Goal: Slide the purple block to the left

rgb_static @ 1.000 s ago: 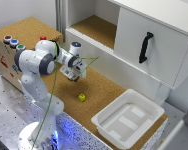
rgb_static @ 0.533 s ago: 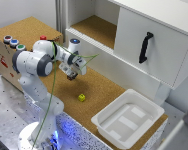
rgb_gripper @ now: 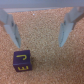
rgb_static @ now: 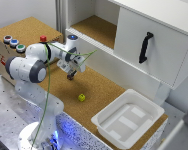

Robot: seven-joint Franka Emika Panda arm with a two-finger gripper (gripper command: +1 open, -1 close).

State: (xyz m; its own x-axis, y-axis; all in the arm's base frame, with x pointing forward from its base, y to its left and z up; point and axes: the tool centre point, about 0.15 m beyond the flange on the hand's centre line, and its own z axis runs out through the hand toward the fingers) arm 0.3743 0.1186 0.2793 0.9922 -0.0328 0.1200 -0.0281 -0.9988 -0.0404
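In the wrist view the purple block [rgb_gripper: 21, 61], a small cube with a yellow mark on its top face, lies on the cork surface. My gripper [rgb_gripper: 39, 43] is open, with its two grey fingers [rgb_gripper: 11, 27] a little apart above the cork. The block lies outside the gap, just past one fingertip and off to that side, and nothing is between the fingers. In the exterior view my gripper [rgb_static: 74, 68] points down over the cork table in front of the cabinet. I cannot make out the purple block there.
A small yellow-green cube [rgb_static: 81, 97] lies on the cork table [rgb_static: 101, 90]. A white tray [rgb_static: 126, 119] stands at the exterior view's right. A white cabinet with a black handle [rgb_static: 145, 46] is behind, and a box with coloured buttons [rgb_static: 14, 44] is at the left.
The gripper has moved up from the cork; it has opened a little.
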